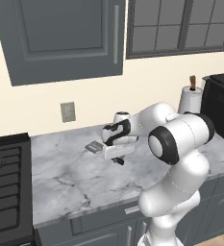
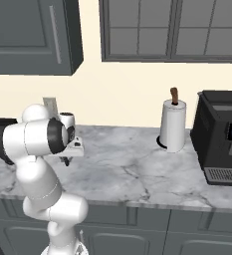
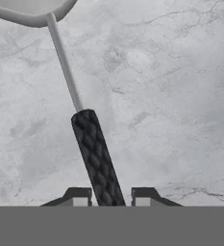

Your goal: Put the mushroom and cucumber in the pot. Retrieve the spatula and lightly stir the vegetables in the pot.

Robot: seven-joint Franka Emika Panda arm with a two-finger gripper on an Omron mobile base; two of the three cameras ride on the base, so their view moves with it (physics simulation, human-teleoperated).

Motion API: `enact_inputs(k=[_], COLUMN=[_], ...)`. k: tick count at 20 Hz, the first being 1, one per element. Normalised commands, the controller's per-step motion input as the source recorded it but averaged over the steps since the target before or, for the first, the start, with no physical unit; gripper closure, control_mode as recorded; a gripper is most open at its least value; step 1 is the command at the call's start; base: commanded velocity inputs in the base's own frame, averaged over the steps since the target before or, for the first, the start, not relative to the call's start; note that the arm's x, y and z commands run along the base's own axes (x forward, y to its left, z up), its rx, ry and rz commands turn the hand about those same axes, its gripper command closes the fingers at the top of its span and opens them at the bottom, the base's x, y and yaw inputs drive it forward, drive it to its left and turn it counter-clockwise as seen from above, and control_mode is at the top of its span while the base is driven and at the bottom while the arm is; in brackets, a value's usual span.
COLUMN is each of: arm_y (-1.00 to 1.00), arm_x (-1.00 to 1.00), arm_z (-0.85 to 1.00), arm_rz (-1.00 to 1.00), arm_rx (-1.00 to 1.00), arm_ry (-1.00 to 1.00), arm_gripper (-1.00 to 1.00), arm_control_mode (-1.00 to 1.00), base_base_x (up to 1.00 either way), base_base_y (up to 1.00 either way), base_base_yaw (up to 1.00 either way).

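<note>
1. The jaws point(image 3: 111, 199) point down at the grey marbled desk point(image 3: 171, 96), low over its surface, and the spatula point(image 3: 95, 153) lies on the desk right under them.
2. In the hand view the spatula's black textured handle runs up from between the two dark finger tips point(image 3: 80, 196), with a thin grey shaft leading on to the rim of its grey blade at the top left edge.
3. The finger tips stand on either side of the handle with a small gap on each side; whether they press on it cannot be told, so the grip is uncertain.
4. In the left base view the white arm reaches forward and left over the desk point(image 1: 75, 178), the jaws point(image 1: 118, 161) hang just above it, and the flat grey blade of the spatula point(image 1: 93, 147) shows just left of the hand.
5. A black stove point(image 1: 5, 182) adjoins the left end of the desk.
6. In the right base view the jaws point(image 2: 65, 160) sit low behind the arm's elbow, and a paper towel roll point(image 2: 173, 124) and a black coffee machine point(image 2: 221, 137) stand well apart to the right on the desk point(image 2: 137, 174).
</note>
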Motion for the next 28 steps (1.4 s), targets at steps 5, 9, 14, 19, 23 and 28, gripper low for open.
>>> enact_inputs(k=[5, 9, 14, 19, 23, 28], arm_y=[0.0, 0.02, 0.0, 0.0, -0.03, -0.01], arm_x=[-0.05, -0.11, -0.58, -0.76, -0.81, -0.85], arm_z=[0.0, 0.0, 0.25, 0.93, 1.0, 0.93], arm_rz=[0.0, 0.0, 0.0, 0.0, 0.0, 0.0], arm_rx=[0.0, 0.0, 0.0, 0.0, 0.0, 0.0], arm_ry=[0.0, 0.0, 0.0, 0.0, 0.0, 0.0], arm_gripper=[1.0, 1.0, 1.0, 1.0, 1.0, 1.0], arm_control_mode=[-1.0, -1.0, -1.0, -1.0, -1.0, -1.0], base_base_x=[0.0, 0.0, 0.0, 0.0, 0.0, 0.0], base_base_y=[0.0, 0.0, 0.0, 0.0, 0.0, 0.0], base_base_yaw=[0.0, 0.0, 0.0, 0.0, 0.0, 0.0])
